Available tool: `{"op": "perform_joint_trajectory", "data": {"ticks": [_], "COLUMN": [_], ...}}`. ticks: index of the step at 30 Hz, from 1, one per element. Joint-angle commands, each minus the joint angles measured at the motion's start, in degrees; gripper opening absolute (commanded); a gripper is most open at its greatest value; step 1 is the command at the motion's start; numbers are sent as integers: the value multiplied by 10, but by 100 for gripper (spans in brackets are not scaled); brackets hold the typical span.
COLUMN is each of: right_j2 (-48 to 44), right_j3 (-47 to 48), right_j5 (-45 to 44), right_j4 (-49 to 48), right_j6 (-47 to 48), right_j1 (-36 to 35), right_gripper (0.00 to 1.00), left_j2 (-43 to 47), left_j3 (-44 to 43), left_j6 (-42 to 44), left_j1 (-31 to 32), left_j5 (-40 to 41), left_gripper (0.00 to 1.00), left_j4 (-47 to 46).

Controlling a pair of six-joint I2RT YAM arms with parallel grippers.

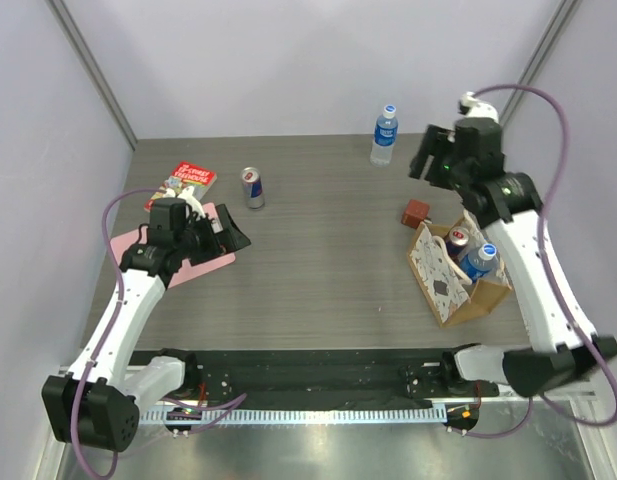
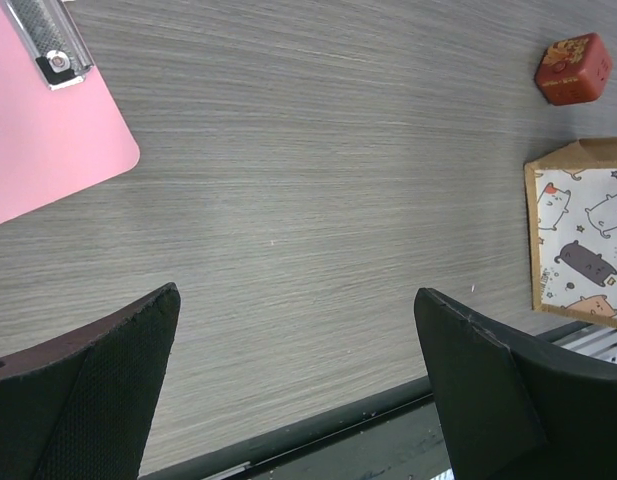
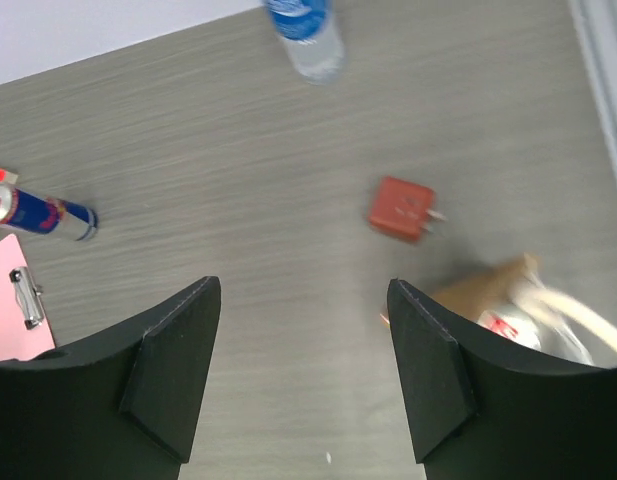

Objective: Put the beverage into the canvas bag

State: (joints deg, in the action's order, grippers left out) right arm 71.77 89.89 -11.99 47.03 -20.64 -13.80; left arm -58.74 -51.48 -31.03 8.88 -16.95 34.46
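Observation:
The canvas bag [image 1: 443,275] stands at the right of the table, tan with a white speckled side panel. Inside it are a water bottle [image 1: 480,259] and a red-topped can [image 1: 458,238]. Another water bottle [image 1: 385,134] stands at the far middle. A blue and silver can [image 1: 252,187] stands left of centre. My right gripper [image 1: 429,153] is open and empty, raised above the table beyond the bag. My left gripper [image 1: 231,229] is open and empty over the left side. The bag's panel also shows in the left wrist view [image 2: 585,240] and its edge in the right wrist view [image 3: 488,290].
A small red-brown cube [image 1: 417,212] lies just beyond the bag. A pink clipboard [image 1: 191,260] and a red booklet [image 1: 185,180] lie at the left. Walls close in the table at left, back and right.

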Motion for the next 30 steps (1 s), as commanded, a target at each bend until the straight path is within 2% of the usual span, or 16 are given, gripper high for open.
{"op": "perform_joint_trajectory", "data": {"ticks": [1, 5, 6, 9, 14, 19, 27, 30], "right_j2": [115, 241, 273, 374, 506, 572, 643, 659], "right_j3": [63, 153, 204, 297, 420, 457, 481, 479], "right_j5": [-28, -74, -87, -109, -131, -164, -150, -117], "right_j4": [-112, -151, -151, -154, -160, -196, -253, -280], "right_j6": [21, 35, 40, 55, 87, 97, 107, 99], "right_j1": [-32, -32, -32, -32, -30, -22, -5, 7], "right_gripper": [76, 84, 90, 99, 100, 100, 99, 97], "left_j2": [11, 5, 5, 6, 7, 5, -1, -5], "left_j3": [3, 2, 2, 3, 4, 4, 4, 5], "left_j6": [5, 4, 4, 4, 4, 3, 2, 2], "left_j1": [3, 3, 3, 2, 3, 3, 3, 2], "left_j5": [-17, -28, -28, -27, -31, -40, -42, -46], "left_gripper": [100, 100, 100, 100, 100, 100, 100, 100], "left_j4": [-26, -27, -27, -27, -27, -31, -32, -33]}}
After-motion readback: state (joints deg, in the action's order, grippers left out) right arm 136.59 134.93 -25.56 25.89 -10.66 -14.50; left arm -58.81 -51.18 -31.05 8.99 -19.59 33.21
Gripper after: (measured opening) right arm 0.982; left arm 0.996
